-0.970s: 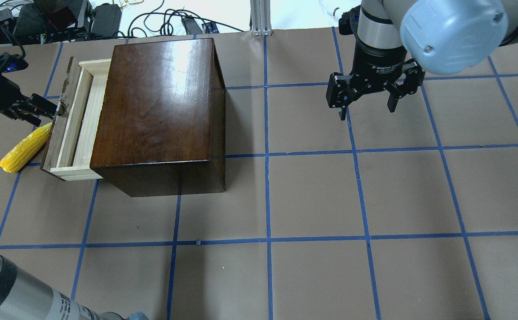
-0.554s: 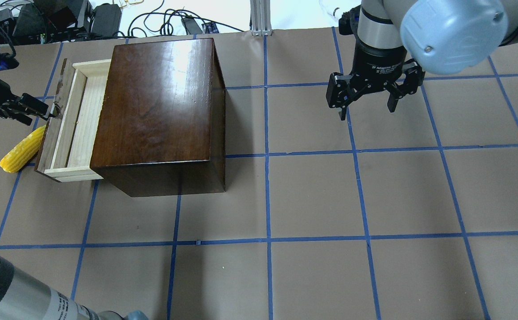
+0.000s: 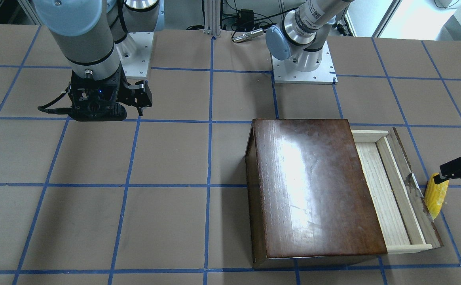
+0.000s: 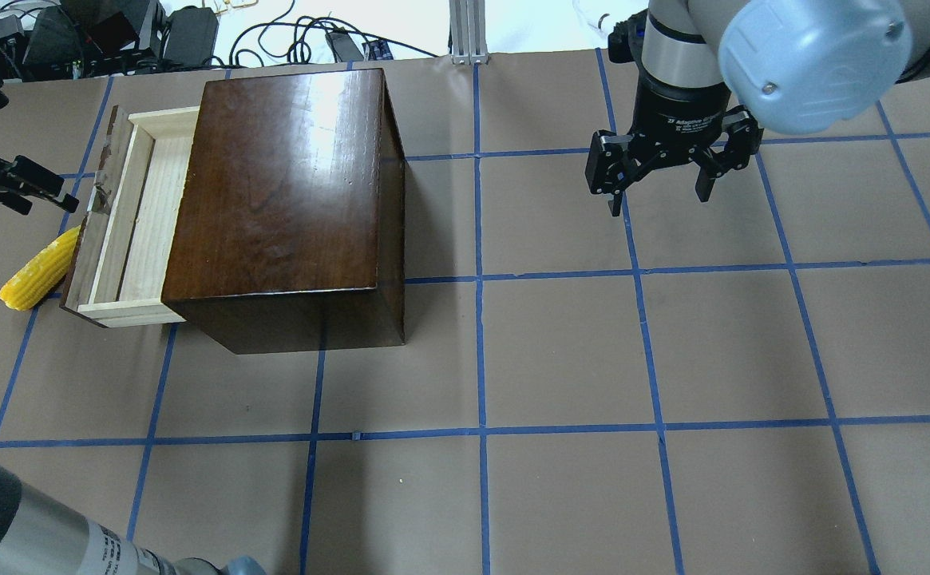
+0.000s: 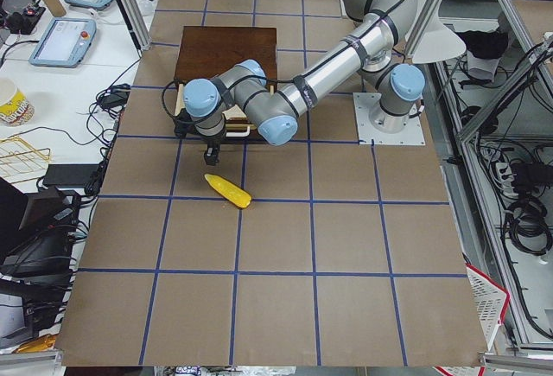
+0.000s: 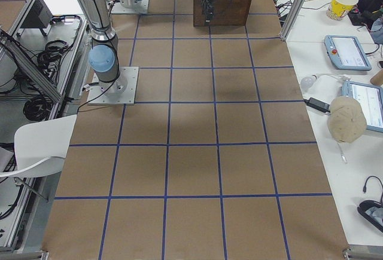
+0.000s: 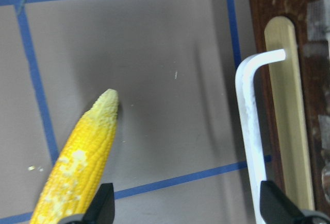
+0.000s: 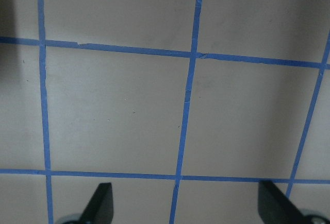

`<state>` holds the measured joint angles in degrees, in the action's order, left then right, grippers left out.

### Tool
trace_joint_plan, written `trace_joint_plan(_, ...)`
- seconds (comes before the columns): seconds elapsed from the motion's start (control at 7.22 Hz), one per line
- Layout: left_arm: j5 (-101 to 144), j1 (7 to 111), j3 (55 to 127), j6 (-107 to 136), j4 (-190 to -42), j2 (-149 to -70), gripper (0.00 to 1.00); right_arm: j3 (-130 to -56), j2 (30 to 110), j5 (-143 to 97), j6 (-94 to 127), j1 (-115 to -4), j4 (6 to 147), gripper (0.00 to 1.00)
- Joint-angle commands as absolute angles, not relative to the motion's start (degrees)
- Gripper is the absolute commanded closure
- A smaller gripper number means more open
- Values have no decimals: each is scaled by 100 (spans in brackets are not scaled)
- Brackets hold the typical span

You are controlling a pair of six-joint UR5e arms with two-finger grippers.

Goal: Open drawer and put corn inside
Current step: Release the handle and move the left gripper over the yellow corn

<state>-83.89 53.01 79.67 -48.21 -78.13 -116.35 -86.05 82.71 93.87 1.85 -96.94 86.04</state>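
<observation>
Brown taped bench [image 4: 560, 351]: the corn [image 4: 37, 270] lies by the left edge, just outside the open drawer's [image 4: 133, 216] front, lengthwise along it. The left gripper [image 7: 188, 203], fingers spread, hovers just beside it; the right gripper [image 4: 659, 202], also spread, is well apart.

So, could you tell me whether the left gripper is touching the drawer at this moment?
Apart. The overhead view shows a strip of bare table between the open left gripper and the front of the drawer.

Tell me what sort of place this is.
Probably a robotics lab workcell: a brown paper-covered table gridded with blue tape, grey-blue teach pendants on a side bench, and a silver aluminium frame post.
</observation>
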Motion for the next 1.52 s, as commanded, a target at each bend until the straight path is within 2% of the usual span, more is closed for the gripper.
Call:
trace_joint_plan(0.0, -8788, 5212, 7945, -6049, -7500, -11724, 0, -8604, 8271, 9387, 185, -9694, 8604, 0)
trace_joint_plan(0.69, -9202, 5063, 8971, -8223, -5955, -11943, 0, -8604, 8271, 9387, 185, -9694, 8604, 0)
trace_joint_plan(1.39, -9220, 4887, 9044, -8763, -5783, -12234, 0, -8604, 8271, 9387, 185, -9694, 8604, 0)
